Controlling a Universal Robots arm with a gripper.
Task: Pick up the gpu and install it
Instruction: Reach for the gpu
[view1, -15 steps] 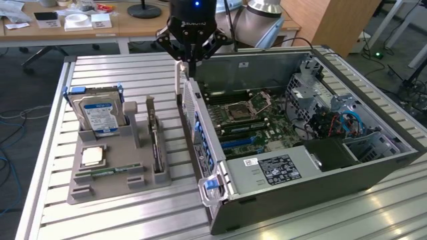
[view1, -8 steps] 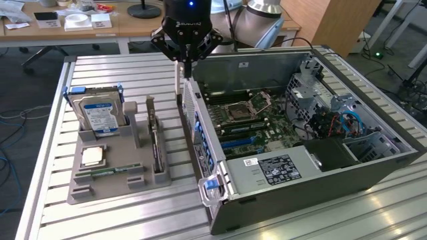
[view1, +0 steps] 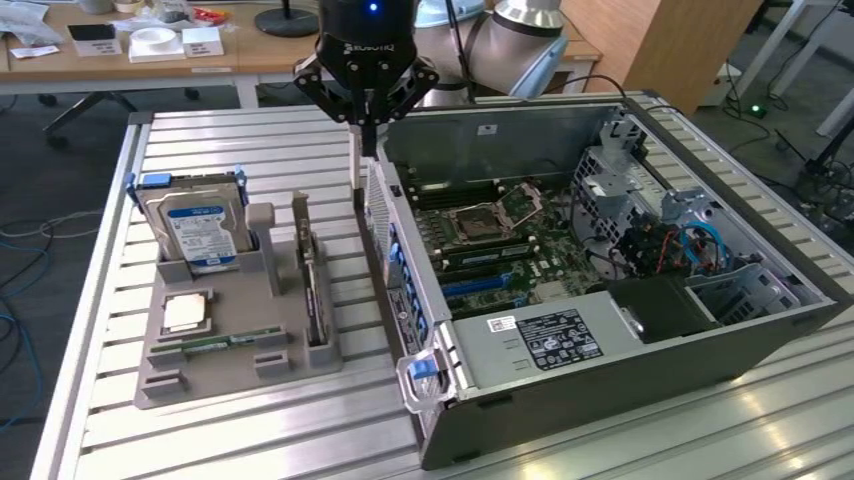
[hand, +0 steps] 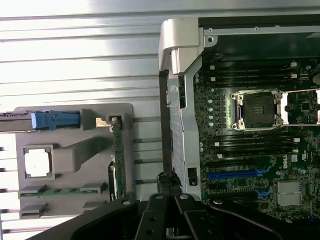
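Observation:
The gpu (view1: 315, 268) is a thin dark card standing on edge in a slot of the grey holder (view1: 238, 378); the wrist view shows its edge (hand: 118, 155). My gripper (view1: 364, 148) hangs shut with nothing between its fingers (hand: 169, 182). It is over the far end of the open computer case's side wall (view1: 400, 270), to the exterior view's right of the card and higher than it. The case's motherboard (view1: 491, 240) lies exposed, with a blue card slot (hand: 234, 175).
The holder also carries a hard drive with a blue-white label (view1: 195, 232), a square processor (view1: 184, 312) and a green memory stick (view1: 214, 343). The case (view1: 601, 345) takes up the right half of the slatted metal table (view1: 240, 440). A desk stands behind.

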